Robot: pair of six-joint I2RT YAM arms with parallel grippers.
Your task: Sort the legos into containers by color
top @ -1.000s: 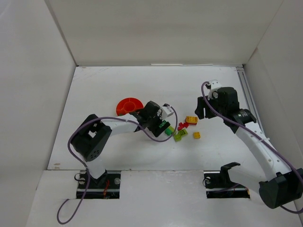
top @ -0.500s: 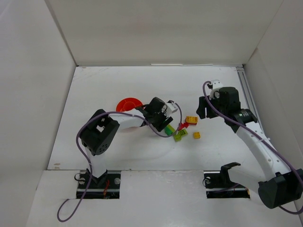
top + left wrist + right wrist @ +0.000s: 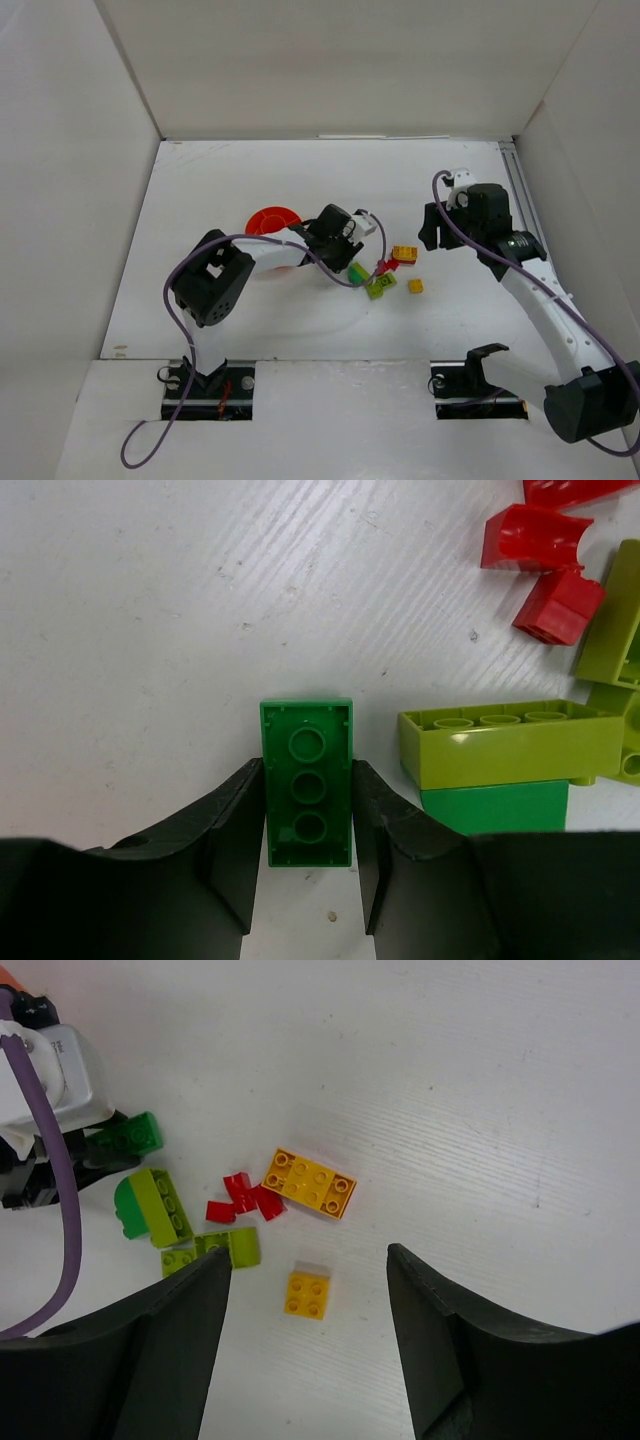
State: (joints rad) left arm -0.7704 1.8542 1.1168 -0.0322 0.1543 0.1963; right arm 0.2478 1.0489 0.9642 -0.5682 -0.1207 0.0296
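Note:
A small dark green brick (image 3: 307, 780) lies flat on the table with my left gripper (image 3: 307, 772) shut on its long sides. From above, that gripper (image 3: 351, 262) sits at the left edge of the lego pile. Just right of it a lime brick (image 3: 510, 745) rests on another green one (image 3: 495, 807), with red pieces (image 3: 558, 607) beyond. My right gripper (image 3: 308, 1257) hangs open above a small yellow brick (image 3: 305, 1294), and a longer yellow brick (image 3: 310, 1183) lies past it. The orange-red bowl (image 3: 272, 217) is partly hidden behind my left arm.
More lime bricks (image 3: 381, 286) and red pieces (image 3: 384, 266) lie between the two grippers. White walls close in the table on the left, back and right. A rail (image 3: 522, 195) runs along the right edge.
My left gripper has moved right to the pile and closed onto the green brick. The right arm has hardly moved and its jaws stay as they were.

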